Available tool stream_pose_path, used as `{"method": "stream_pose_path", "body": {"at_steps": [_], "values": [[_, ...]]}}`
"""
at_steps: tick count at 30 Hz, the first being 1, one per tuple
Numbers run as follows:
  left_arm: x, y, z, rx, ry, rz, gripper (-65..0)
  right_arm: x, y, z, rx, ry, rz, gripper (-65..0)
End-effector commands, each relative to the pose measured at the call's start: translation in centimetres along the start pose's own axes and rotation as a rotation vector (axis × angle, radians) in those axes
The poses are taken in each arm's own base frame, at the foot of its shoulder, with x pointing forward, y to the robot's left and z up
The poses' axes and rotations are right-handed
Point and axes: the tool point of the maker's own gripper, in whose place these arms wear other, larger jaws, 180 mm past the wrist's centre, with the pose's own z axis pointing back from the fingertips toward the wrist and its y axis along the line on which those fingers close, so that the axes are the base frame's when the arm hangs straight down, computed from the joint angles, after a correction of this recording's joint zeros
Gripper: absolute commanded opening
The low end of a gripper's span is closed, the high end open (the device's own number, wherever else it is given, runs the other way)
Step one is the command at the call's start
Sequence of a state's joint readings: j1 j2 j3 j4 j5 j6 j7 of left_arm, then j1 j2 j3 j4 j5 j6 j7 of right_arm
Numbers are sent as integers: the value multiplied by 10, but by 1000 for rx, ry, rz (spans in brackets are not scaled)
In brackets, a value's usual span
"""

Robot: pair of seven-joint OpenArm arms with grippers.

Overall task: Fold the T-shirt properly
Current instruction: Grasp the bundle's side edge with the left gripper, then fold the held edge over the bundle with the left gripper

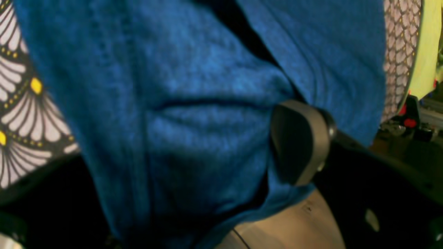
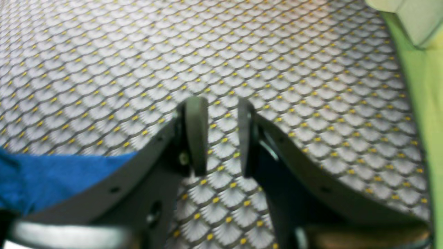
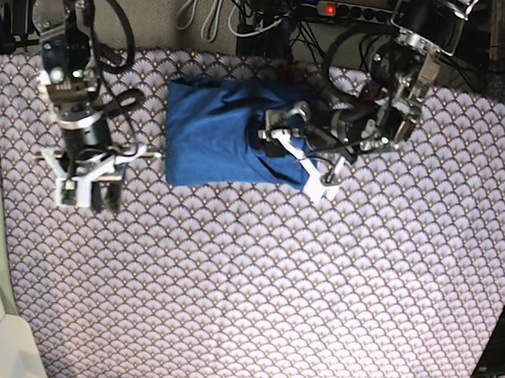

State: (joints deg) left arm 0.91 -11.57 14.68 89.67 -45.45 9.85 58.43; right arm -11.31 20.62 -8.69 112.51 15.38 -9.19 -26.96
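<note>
1. Base view: the plain medium-blue knit T-shirt (image 3: 222, 130) lies folded into a rough rectangle on the scallop-patterned grey-white tabletop (image 3: 254, 277), toward its far side;
2. left claw (image 3: 295, 153) is spread wide at the shirt's edge, cloth bunched between its pads;
3. right claw (image 2: 221, 135) hangs part-open, gripping nothing, beside the shirt.

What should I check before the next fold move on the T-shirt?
1. T-shirt lies as a compact, partly folded rectangle on the table cloth: ok.
2. Left gripper is at the shirt's edge, with blue fabric draped against one finger: ok.
3. Left gripper actually pinching cloth: no, the fingers are wide apart.
4. Right gripper is open and empty over bare table cloth: ok.
5. Right gripper is clear of the shirt, which shows only at the corner of its wrist view: ok.
6. Fold edges even and square: not ok, the side by the left gripper looks bunched.
</note>
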Motion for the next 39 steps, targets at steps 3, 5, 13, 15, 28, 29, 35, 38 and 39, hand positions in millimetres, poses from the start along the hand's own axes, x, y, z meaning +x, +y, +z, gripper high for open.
{"method": "stream_pose_path", "body": {"at_steps": [3,5,13,15,28,29,35,38,39], "values": [[0,-6,1,-12,11,-10,-183,18,-7,2,-15,-62,14,-485],[-3,-1,-2,-3,23,1,-265,19,-9,2,-21,-65,13,-485],[-7,19,-10,40,60,35,-566,24,-33,4,-83,-77,7,-487],[-2,17,-8,38,58,25,-569,27,-40,5,-102,-86,5,-487],[28,-3,-13,111,137,-361,-572,37,-82,13,-225,-121,-32,-487],[34,-7,-12,117,136,-399,-572,38,-84,14,-229,-123,-32,-487],[59,-26,-10,147,133,-577,-572,37,-103,21,-282,-124,-36,-486],[68,-30,-12,196,121,-689,-570,37,-110,24,-301,-125,-37,-486],[69,-29,-13,221,117,-726,-569,38,-113,25,-310,-126,-38,-486]]}}
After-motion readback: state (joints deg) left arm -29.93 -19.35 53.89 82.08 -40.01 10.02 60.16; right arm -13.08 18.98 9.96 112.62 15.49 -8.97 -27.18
